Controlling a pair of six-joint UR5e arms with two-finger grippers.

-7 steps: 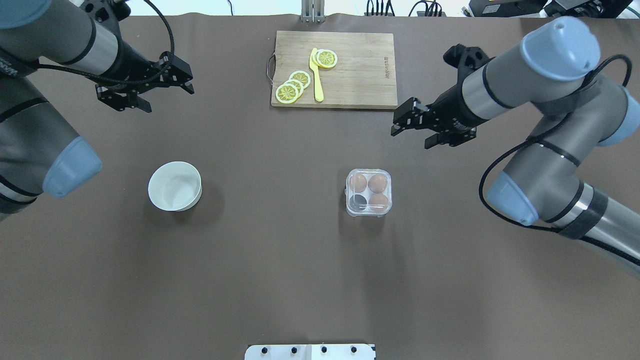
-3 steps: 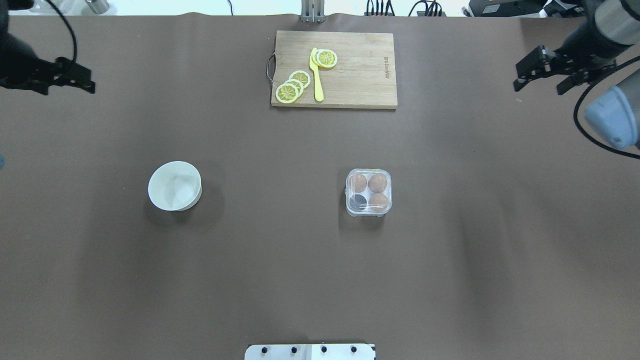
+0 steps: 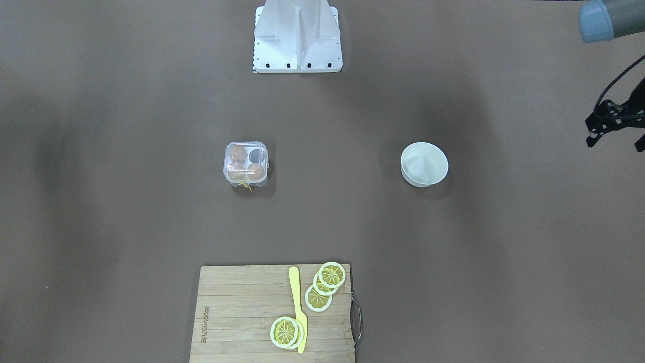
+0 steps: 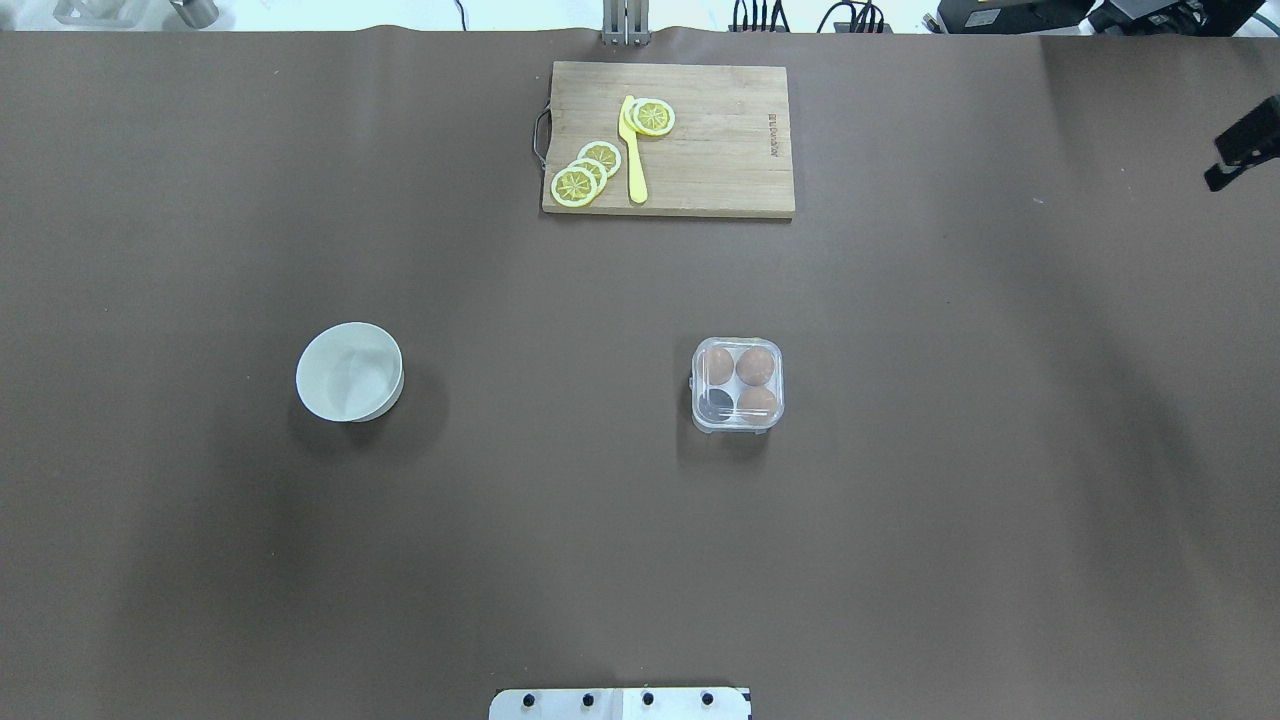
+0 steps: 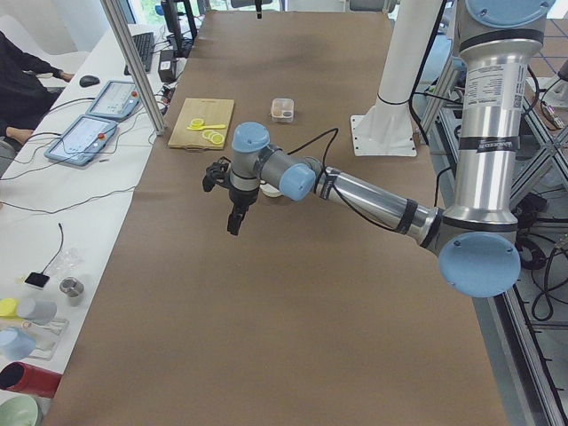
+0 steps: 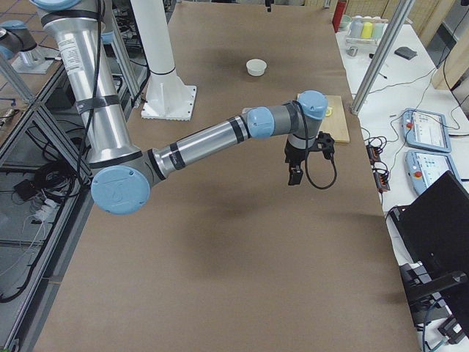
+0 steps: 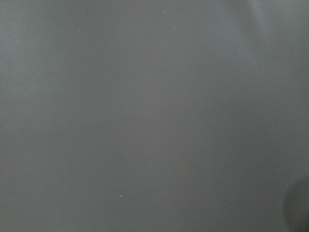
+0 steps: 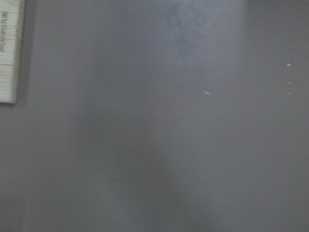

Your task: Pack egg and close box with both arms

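Observation:
The clear box (image 4: pixel 738 385) stands right of the table's middle, its lid down, with a yellow string (image 3: pixel 245 185) at its far side. Three brown eggs (image 4: pixel 755 366) lie in its cells, and one cell (image 4: pixel 717 402) is dark and empty. No egg shows outside the box. My left gripper (image 3: pixel 615 143) is open and empty, far to my left beyond the bowl; it also shows in the exterior left view (image 5: pixel 232 204). Only one black tip of my right gripper (image 4: pixel 1245 150) shows at the overhead view's right edge, so I cannot tell its state.
An empty white bowl (image 4: pixel 350 371) stands left of centre. A wooden cutting board (image 4: pixel 668 138) at the far edge carries lemon slices (image 4: pixel 588 172) and a yellow knife (image 4: pixel 632 150). The white robot base (image 3: pixel 298 35) is at the near edge. Both wrist views show brown tabletop, the right one also the cutting board's edge.
Both arms have swung outward from the table's middle. The left arm has left the overhead view and the right is almost out of it. Box, eggs and bowl have not moved.

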